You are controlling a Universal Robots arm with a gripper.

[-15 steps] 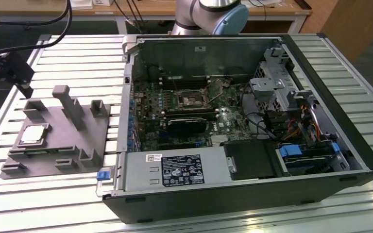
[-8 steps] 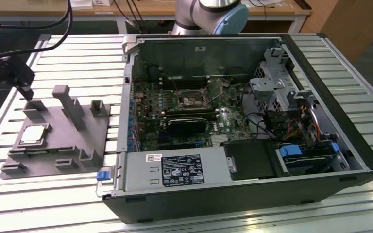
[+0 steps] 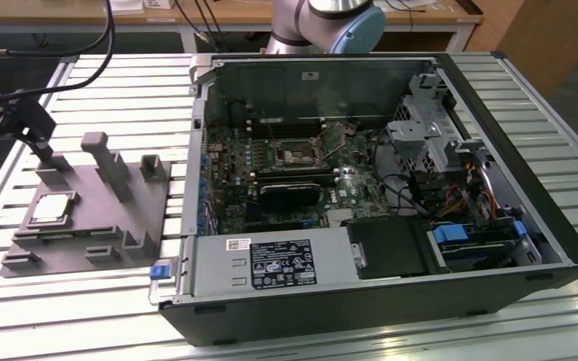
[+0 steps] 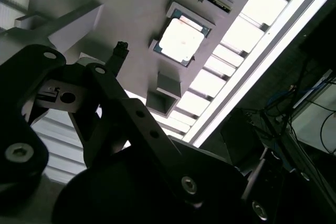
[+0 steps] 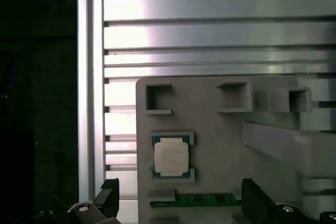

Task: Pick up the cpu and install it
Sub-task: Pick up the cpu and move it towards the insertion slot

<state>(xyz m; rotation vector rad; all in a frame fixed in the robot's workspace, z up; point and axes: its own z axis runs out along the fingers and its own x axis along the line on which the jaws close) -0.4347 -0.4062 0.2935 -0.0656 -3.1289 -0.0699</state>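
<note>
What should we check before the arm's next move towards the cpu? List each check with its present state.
1. The cpu lies flat in the grey fixture: ok.
2. Nothing rests on the cpu: ok.
3. The gripper is open and empty: ok.
4. The gripper is centred over the cpu: cannot tell.
5. The computer case is open: ok.
6. The motherboard socket is open: cannot tell.

The cpu (image 3: 51,209) on the fixture block (image 3: 73,242), at the exterior view's left of the computer case (image 3: 369,320)

Room above the cpu (image 5: 171,157); fixture posts (image 3: 108,169) beside.
</note>
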